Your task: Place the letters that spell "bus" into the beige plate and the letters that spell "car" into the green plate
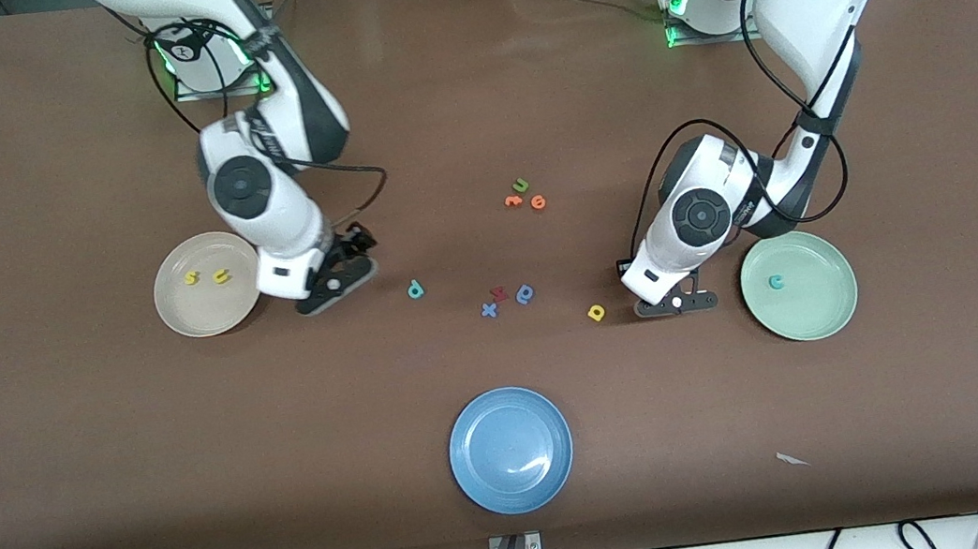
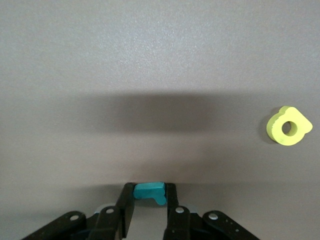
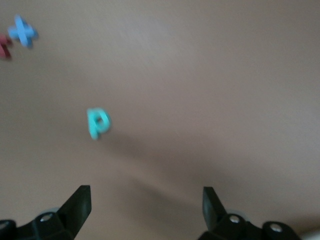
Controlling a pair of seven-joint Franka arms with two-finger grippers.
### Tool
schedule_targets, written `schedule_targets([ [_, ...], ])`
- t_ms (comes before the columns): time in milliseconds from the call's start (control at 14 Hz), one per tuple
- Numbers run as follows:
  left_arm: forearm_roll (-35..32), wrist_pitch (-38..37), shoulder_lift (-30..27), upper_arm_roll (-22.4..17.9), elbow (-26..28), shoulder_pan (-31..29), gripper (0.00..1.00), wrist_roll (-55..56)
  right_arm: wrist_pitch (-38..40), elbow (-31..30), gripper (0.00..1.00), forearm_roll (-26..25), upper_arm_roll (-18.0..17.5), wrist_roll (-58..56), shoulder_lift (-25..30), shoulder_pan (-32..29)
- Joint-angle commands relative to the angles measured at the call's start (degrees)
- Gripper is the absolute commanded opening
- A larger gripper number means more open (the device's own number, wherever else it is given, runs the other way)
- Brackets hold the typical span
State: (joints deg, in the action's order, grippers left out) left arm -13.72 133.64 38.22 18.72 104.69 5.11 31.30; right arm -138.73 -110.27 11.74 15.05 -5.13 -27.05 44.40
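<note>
Left gripper (image 2: 150,200) clamped on small teal foam letter (image 2: 150,191) at the table.
Right gripper (image 3: 146,202) spread apart; teal foam "p" (image 3: 97,122) lies just ahead, untouched.

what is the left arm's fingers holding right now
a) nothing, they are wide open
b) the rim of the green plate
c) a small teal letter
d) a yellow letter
c: in the left wrist view the left gripper has its fingers shut on a small teal letter, while the yellow letter lies apart on the table.
</note>
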Motion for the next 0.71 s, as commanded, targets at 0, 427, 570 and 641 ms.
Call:
schedule_targets([
  [0, -1.7, 0.0, -1.7, -0.4, 1.8, 0.3, 0.28, 1.2, -4.2, 9.0, 0.83, 1.5, -1.2, 3.4, -9.3, 1.4],
  [427, -1.7, -5.9, -3.5, -0.7, -1.9, -1.4, 0.25, -5.6, -4.4, 11.7, 0.49, 1.9, -1.5, 3.6, -12.2, 2.0],
  [570, -1.7, -9.0, -4.0, -0.8, -3.7, -4.0, 0.24, -10.6, -4.4, 11.7, 0.49, 1.9, -1.6, 4.1, -12.4, 2.0],
  [641, -1.7, -9.4, -4.5, -1.0, -3.8, -5.3, 0.24, -13.8, -4.4, 11.6, 0.5, 1.9, -1.6, 4.9, -12.4, 2.0],
])
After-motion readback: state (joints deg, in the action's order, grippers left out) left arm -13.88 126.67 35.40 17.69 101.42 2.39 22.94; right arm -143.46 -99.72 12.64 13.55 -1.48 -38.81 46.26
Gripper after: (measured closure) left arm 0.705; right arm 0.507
